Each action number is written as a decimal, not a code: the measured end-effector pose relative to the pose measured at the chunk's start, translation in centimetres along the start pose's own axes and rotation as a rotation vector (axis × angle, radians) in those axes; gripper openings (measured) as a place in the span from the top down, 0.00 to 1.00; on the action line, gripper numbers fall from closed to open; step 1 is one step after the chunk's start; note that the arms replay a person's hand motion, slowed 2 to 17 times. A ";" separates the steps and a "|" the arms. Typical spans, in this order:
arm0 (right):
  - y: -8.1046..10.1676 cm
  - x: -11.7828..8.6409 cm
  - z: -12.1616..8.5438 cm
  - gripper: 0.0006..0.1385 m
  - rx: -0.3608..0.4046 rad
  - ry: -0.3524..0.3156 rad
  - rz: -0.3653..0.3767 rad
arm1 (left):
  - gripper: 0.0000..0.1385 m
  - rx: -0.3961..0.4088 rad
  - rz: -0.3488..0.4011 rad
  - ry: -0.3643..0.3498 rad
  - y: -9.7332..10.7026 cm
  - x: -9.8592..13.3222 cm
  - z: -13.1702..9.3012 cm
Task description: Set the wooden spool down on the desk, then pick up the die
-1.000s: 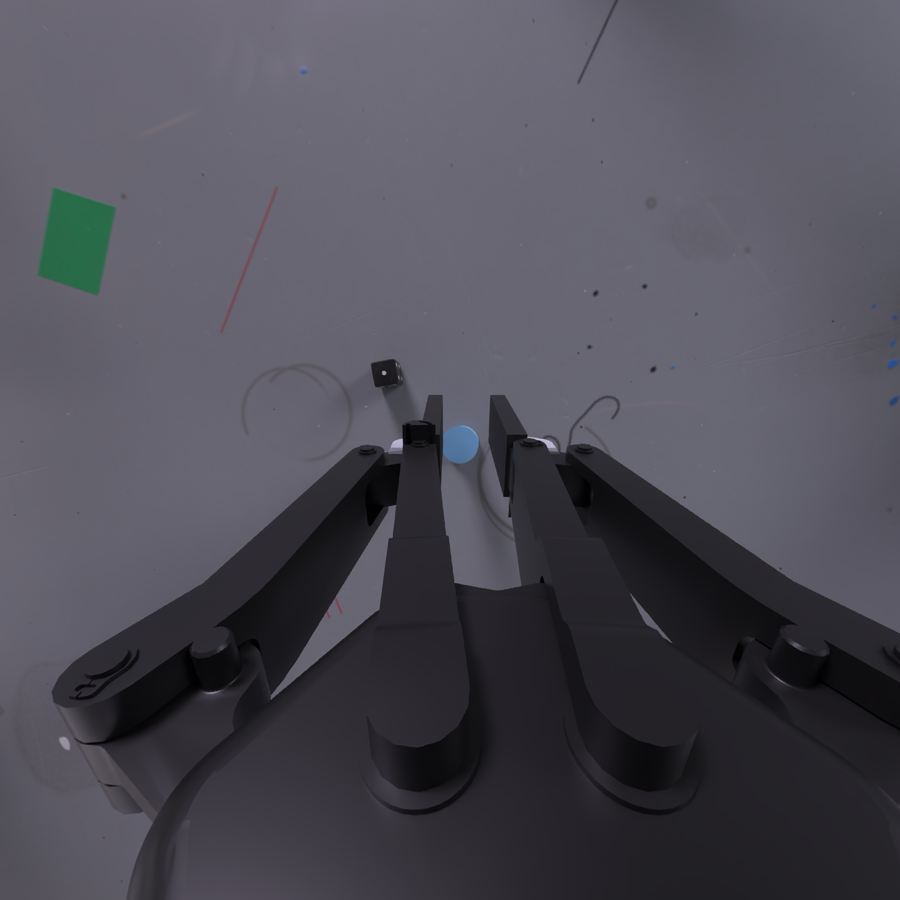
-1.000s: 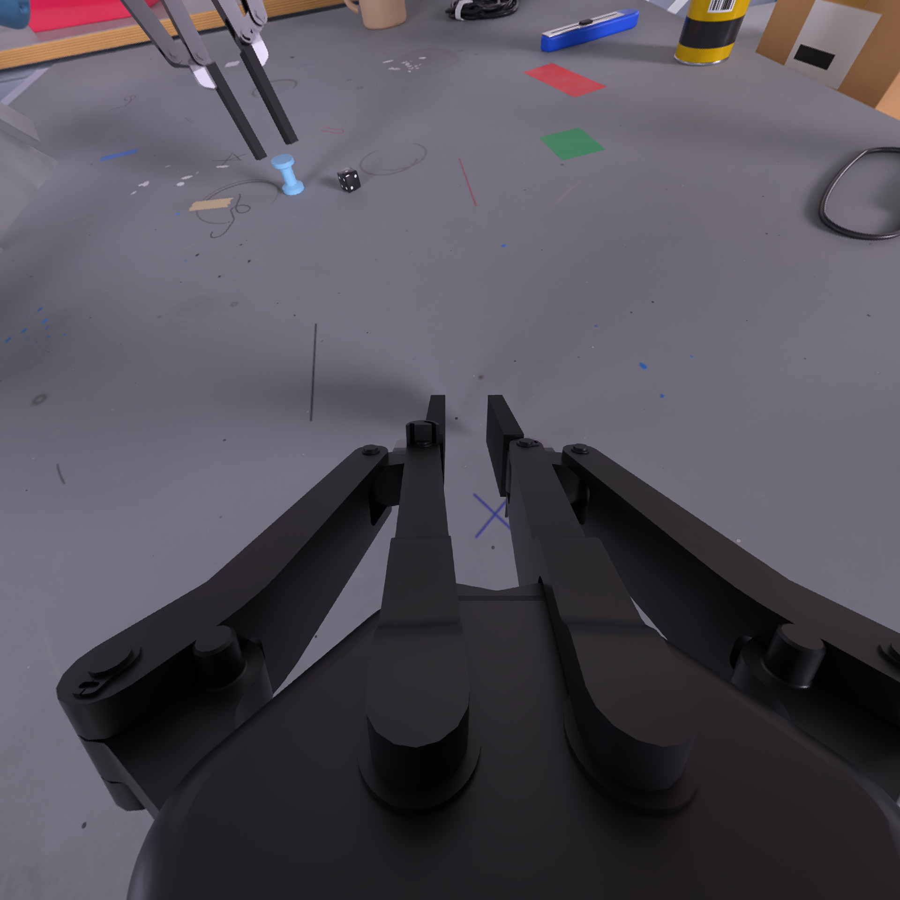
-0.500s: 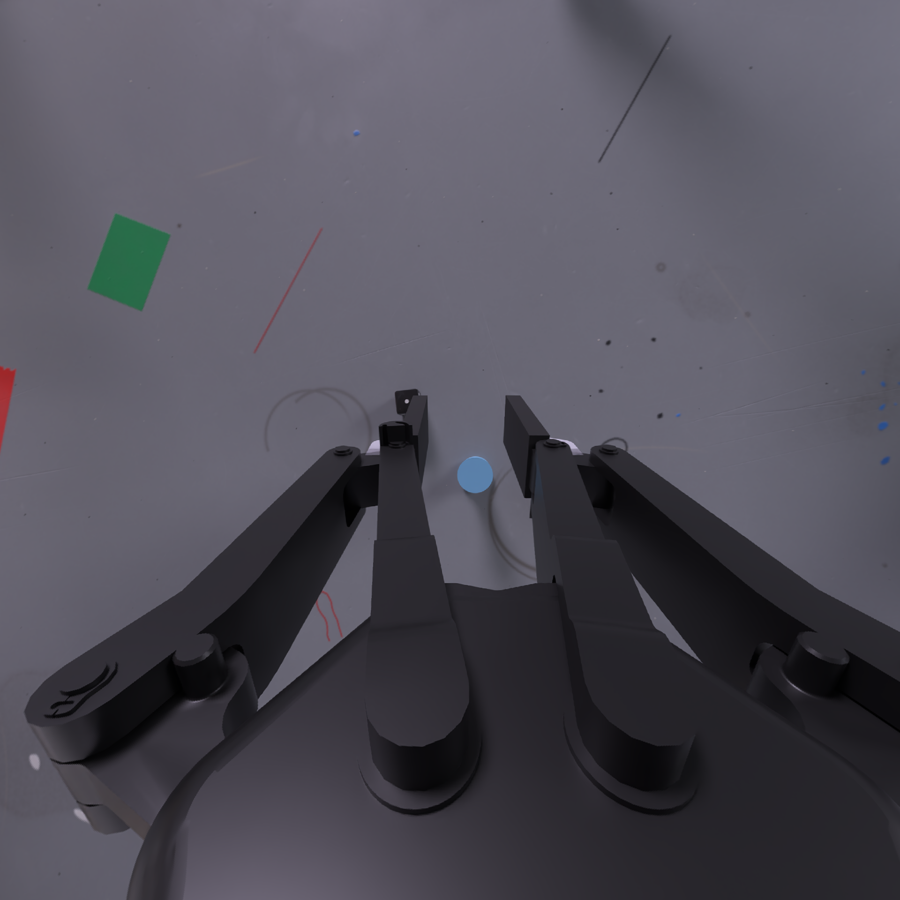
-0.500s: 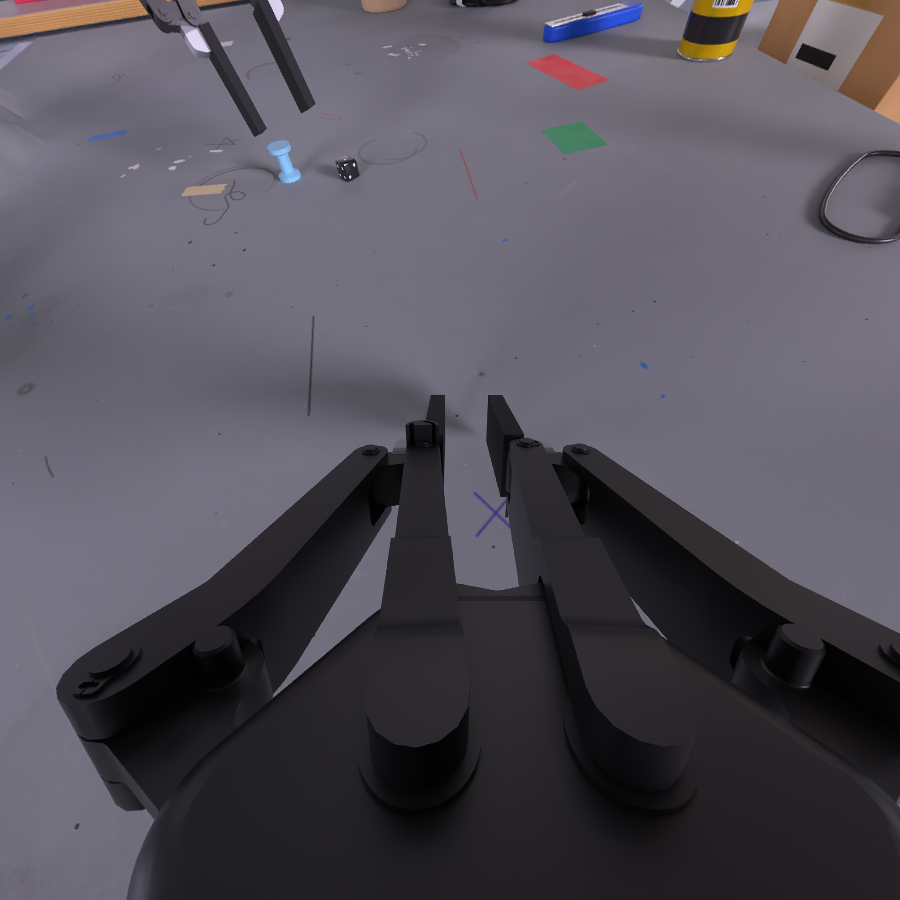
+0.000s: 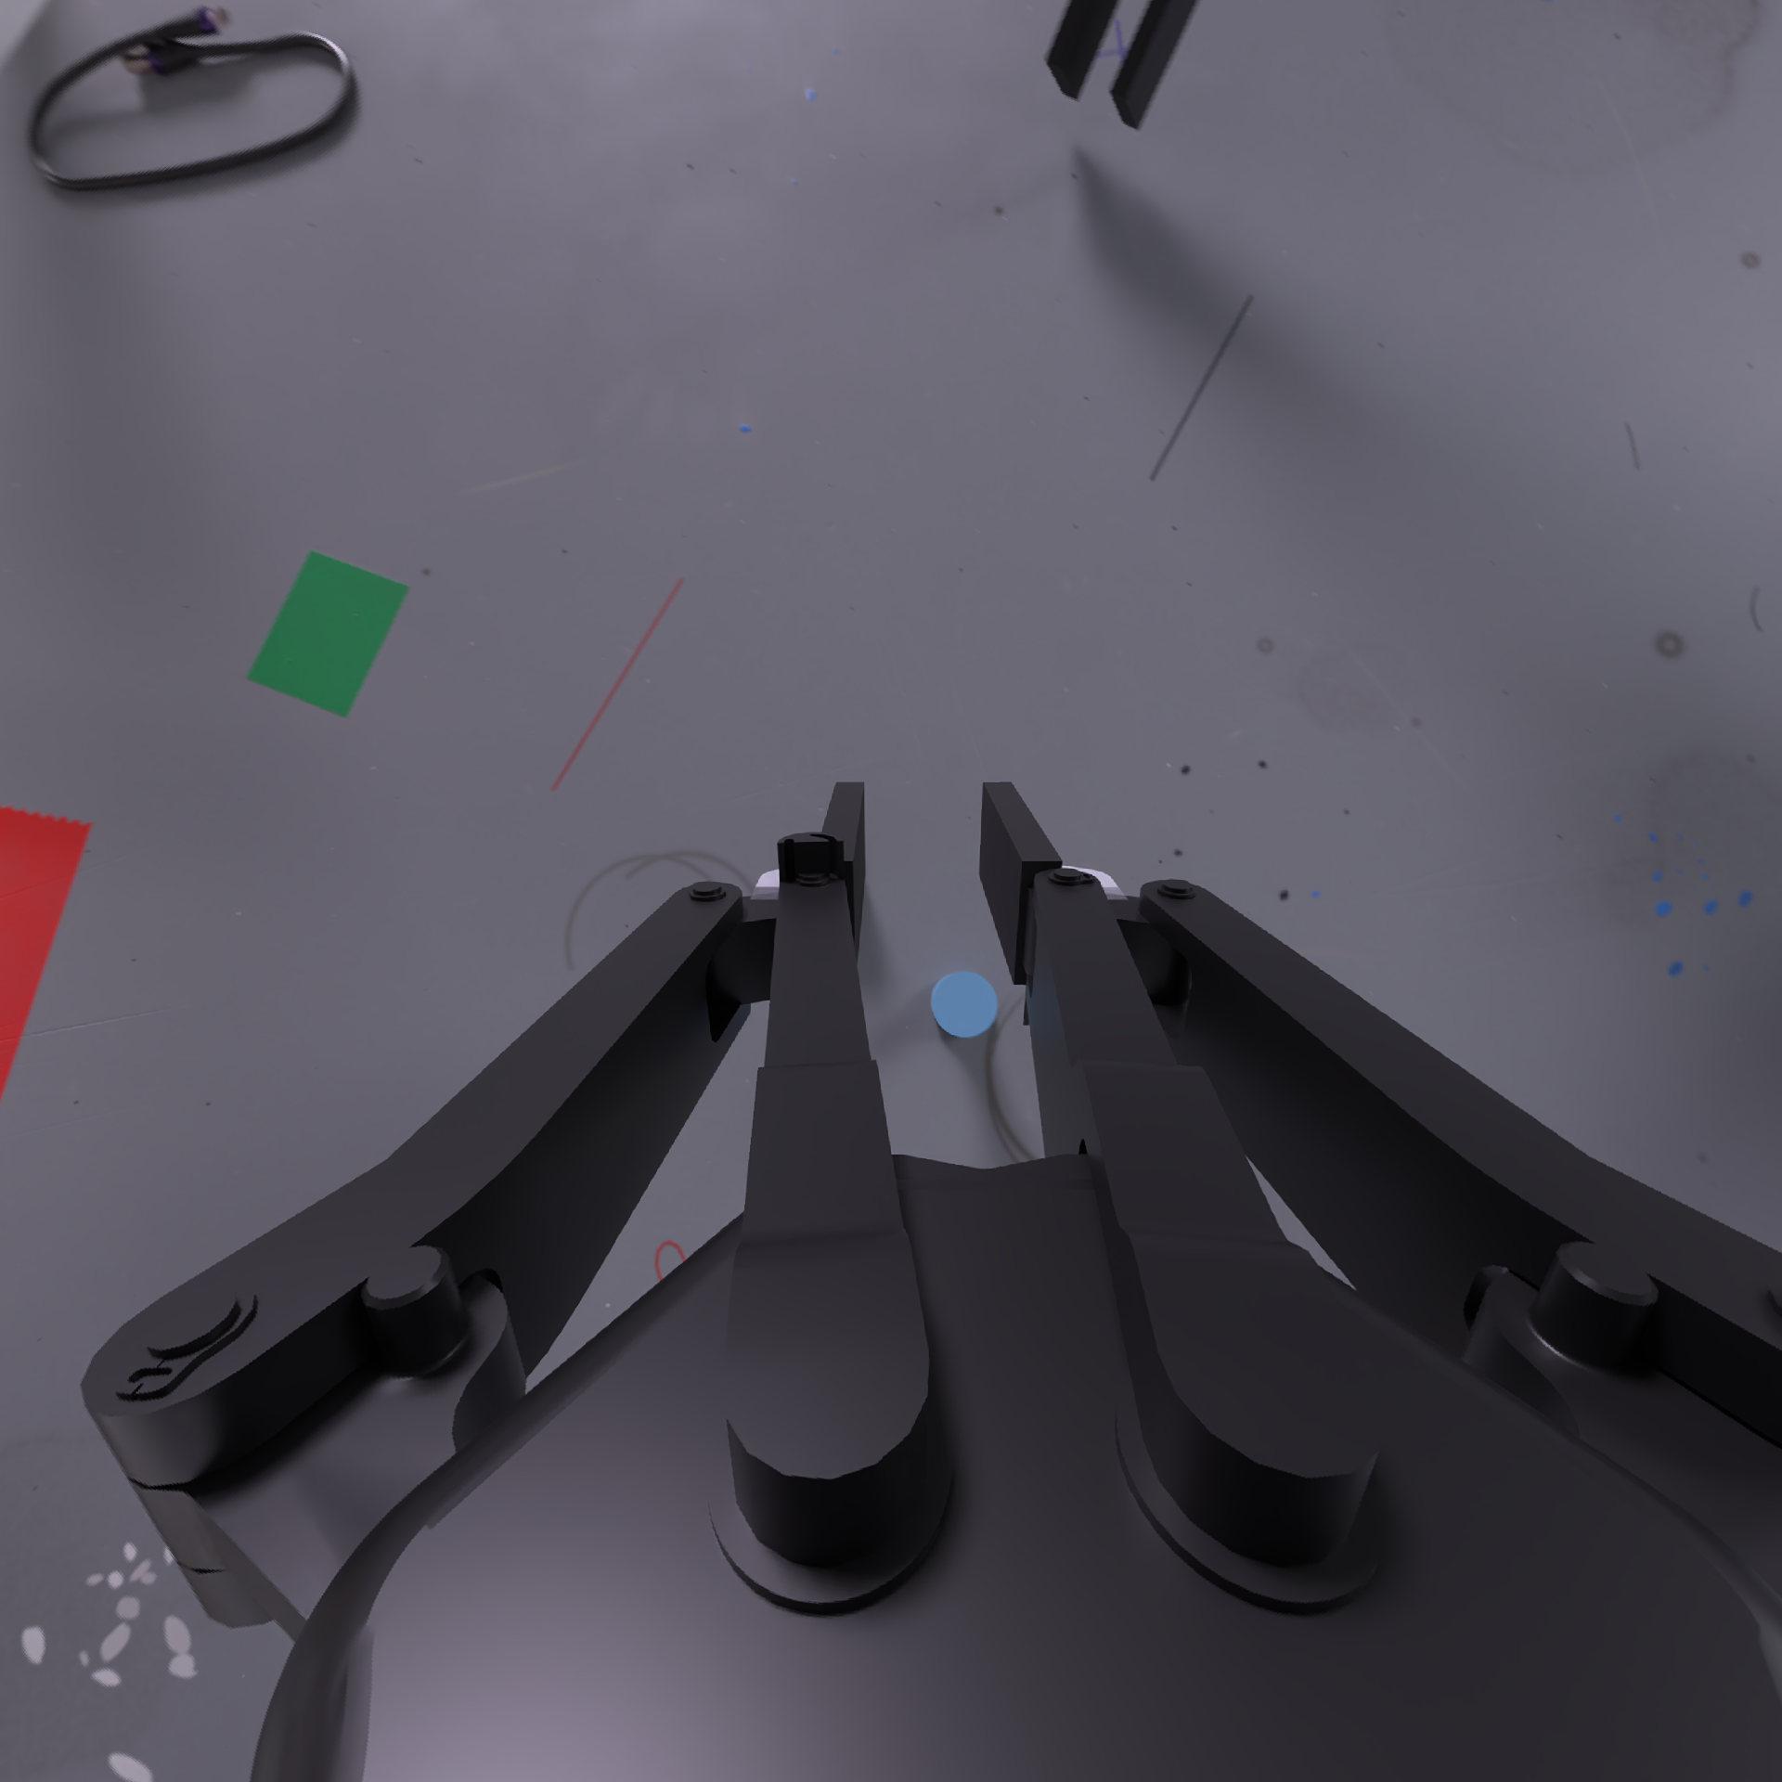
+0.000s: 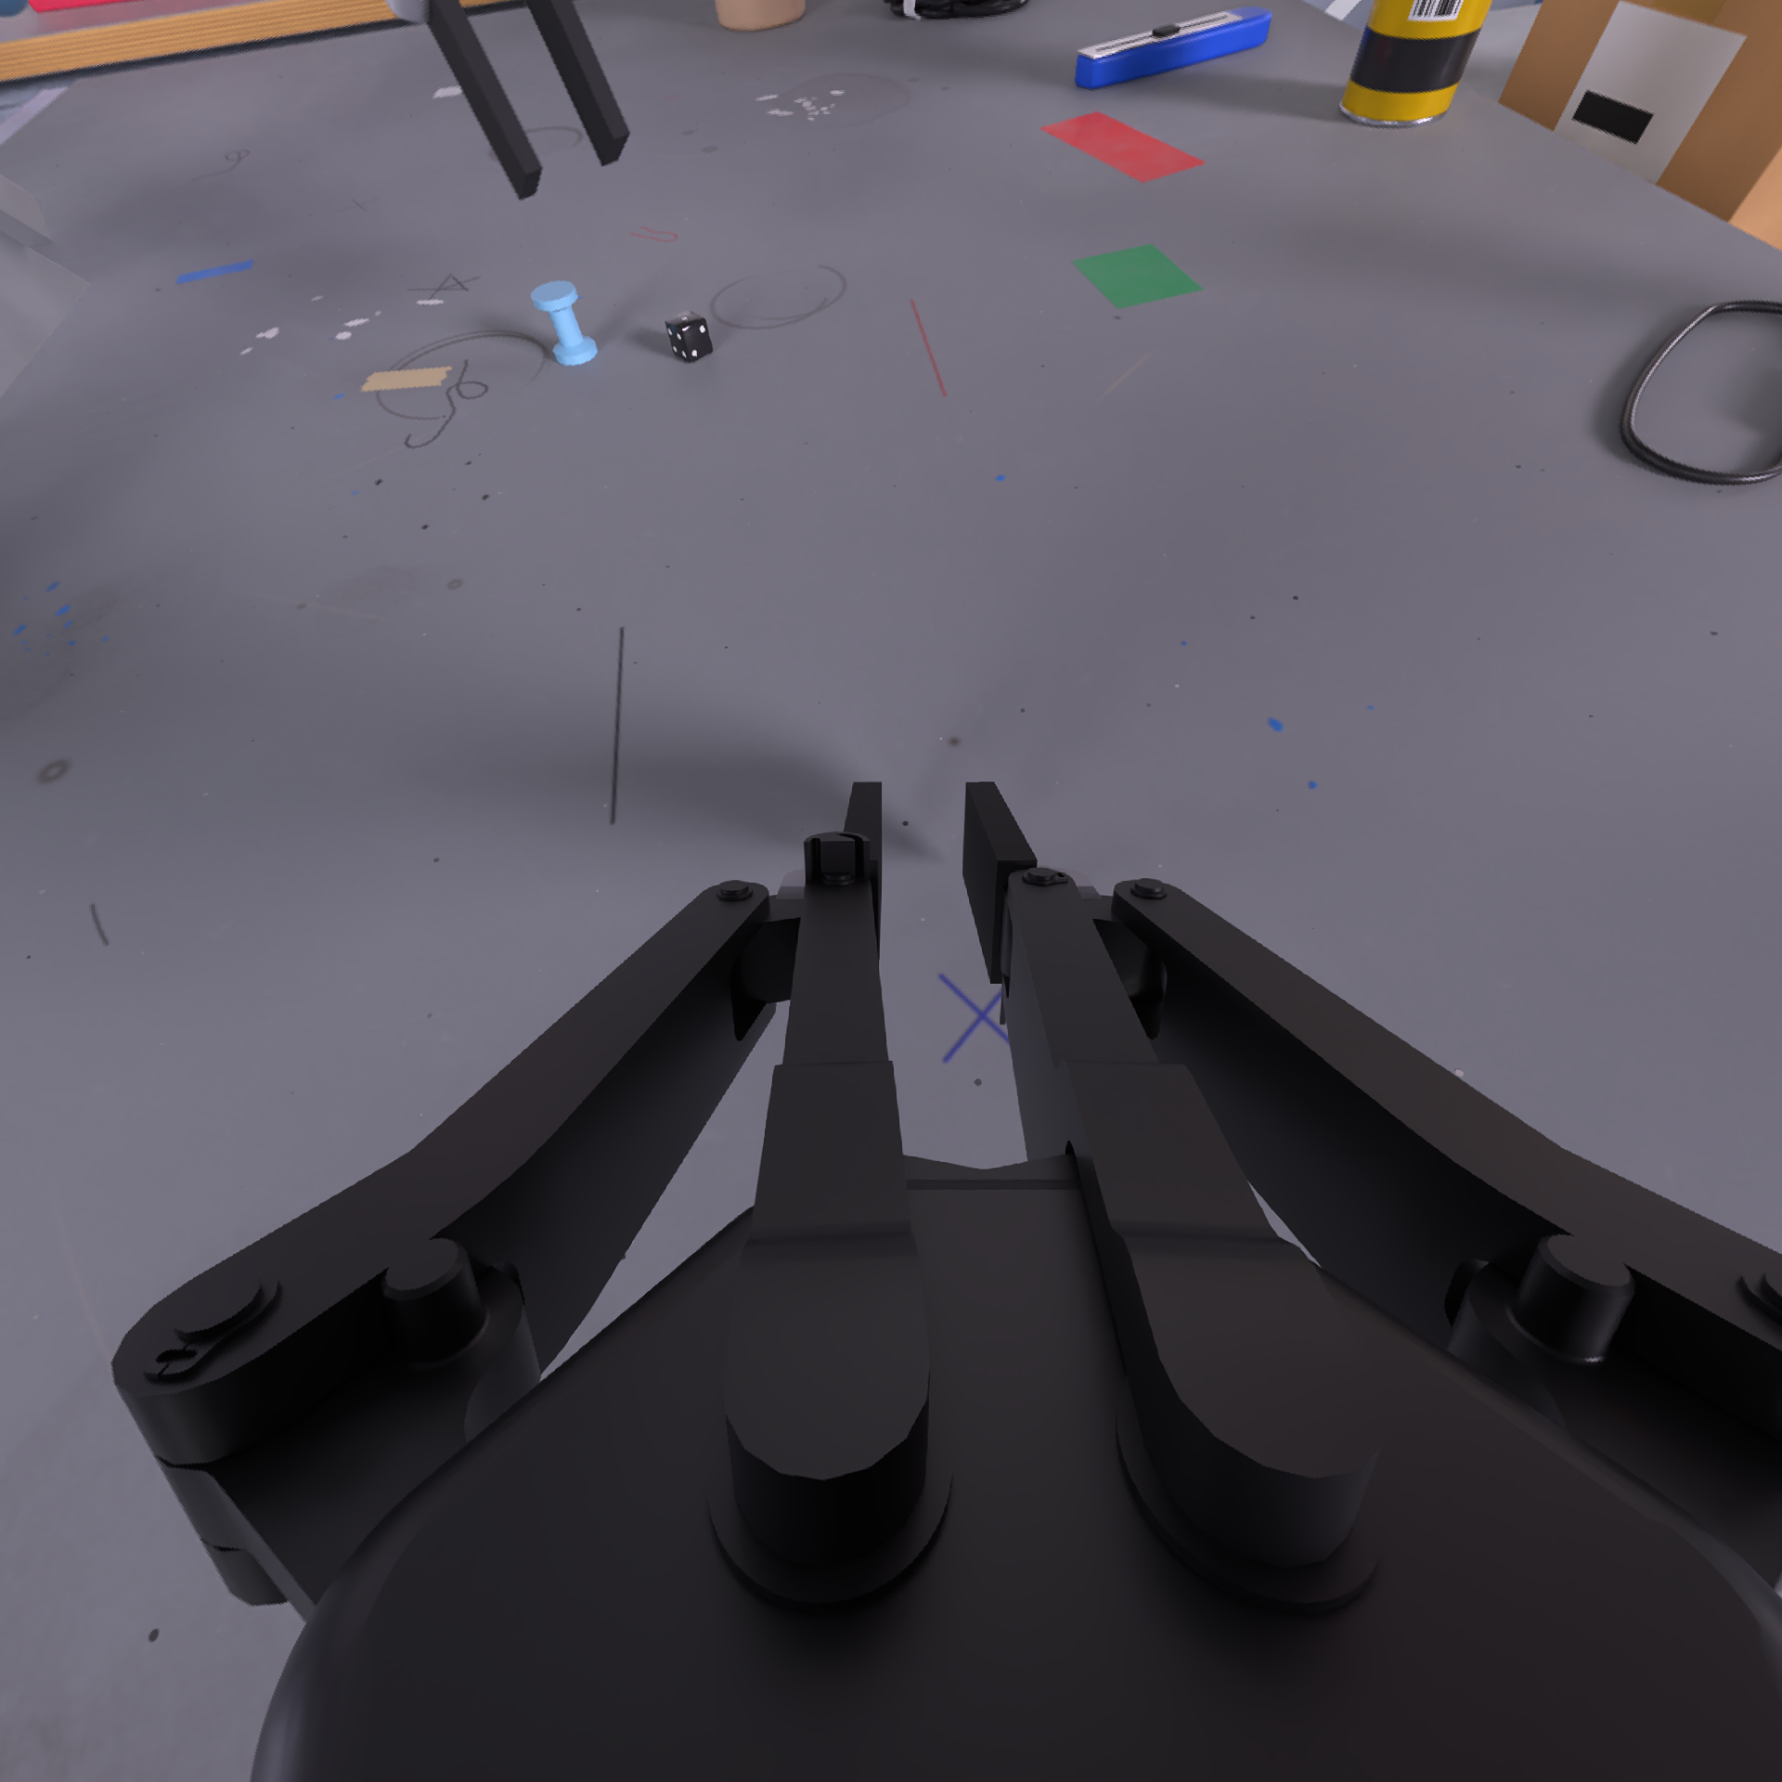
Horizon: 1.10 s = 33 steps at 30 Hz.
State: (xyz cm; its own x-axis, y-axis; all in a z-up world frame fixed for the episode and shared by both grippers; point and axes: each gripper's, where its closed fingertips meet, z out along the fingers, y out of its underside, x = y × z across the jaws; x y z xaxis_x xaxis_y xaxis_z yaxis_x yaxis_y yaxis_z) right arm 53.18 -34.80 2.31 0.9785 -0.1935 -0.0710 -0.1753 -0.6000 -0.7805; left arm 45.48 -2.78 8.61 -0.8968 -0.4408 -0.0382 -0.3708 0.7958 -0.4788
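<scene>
The light blue spool (image 6: pixel 564 323) stands upright on the grey desk (image 6: pixel 1254 579), free of any gripper. The black die (image 6: pixel 688 337) sits just right of it. My left gripper (image 5: pixel 923 810) is open and empty, well above the desk. In the left wrist view the spool's round top (image 5: pixel 962 1003) shows far below between the fingers, and the die is hidden. In the right wrist view the left gripper (image 6: pixel 569 174) hangs above and behind the spool. My right gripper (image 6: pixel 923 805) is empty, jaws a narrow gap apart, low over a blue cross mark (image 6: pixel 974 1017).
A green patch (image 6: pixel 1136 275) and a red patch (image 6: pixel 1123 145) lie flat on the desk. A black cable loop (image 6: pixel 1697 395) lies at the right. A yellow can (image 6: pixel 1408 58), a blue tool (image 6: pixel 1172 43) and a cardboard box (image 6: pixel 1639 106) stand at the back.
My left gripper has risen away from the spool, which stays standing on the desk. The die has slipped out of sight behind the left finger. The right arm has barely moved.
</scene>
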 end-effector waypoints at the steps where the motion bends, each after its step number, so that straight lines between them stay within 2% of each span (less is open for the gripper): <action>1: 0.0 0.0 0.0 0.84 -0.001 -0.001 0.000 | 0.77 0.008 -0.009 -0.013 -0.2 -0.4 0.0; 5: 0.0 0.0 0.0 0.84 -0.004 -0.001 -0.001 | 0.82 -0.008 -0.039 -0.047 -0.2 -1.4 0.6; 12: 0.0 0.0 0.0 0.84 -0.001 0.001 0.000 | 0.82 -0.136 -0.049 -0.062 1.5 -2.2 2.6; 16: 0.0 0.0 0.0 0.84 0.000 0.000 0.003 | 0.82 -0.184 -0.063 -0.071 2.0 -2.6 3.5; 25: 0.0 0.1 0.0 0.84 0.000 -0.001 0.007 | 0.85 -0.217 -0.081 -0.073 1.8 -3.2 4.5; 33: 0.0 0.1 0.0 0.84 0.001 -0.001 0.006 | 0.84 -0.284 -0.099 -0.056 2.7 -3.3 5.3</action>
State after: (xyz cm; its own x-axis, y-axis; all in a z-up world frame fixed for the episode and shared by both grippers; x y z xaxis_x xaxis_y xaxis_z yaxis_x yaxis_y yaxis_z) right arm 53.23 -34.82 2.33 0.9775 -0.1966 -0.0764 -0.1813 -0.5978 -0.7808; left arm 48.67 -1.38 2.79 -0.8413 -0.5377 -0.0556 -0.5153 0.8287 -0.2184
